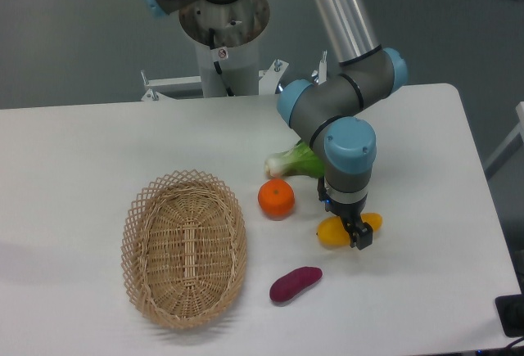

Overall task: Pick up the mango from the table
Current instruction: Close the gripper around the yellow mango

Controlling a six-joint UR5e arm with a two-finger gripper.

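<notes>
The mango (332, 232) is a yellow-orange fruit lying on the white table (426, 290), right of centre. My gripper (350, 227) points straight down over its middle and stands open. The near finger (361, 238) shows in front of the fruit, while the far finger is hidden behind it. The mango's two ends stick out left and right of the fingers. It rests on the table, and I cannot tell if the pads touch it.
A round orange (276, 198) sits just left of the mango. A green leafy vegetable (296, 159) lies behind it, partly under the arm. A purple sweet potato (295, 283) lies in front. A wicker basket (184, 246) stands at the left.
</notes>
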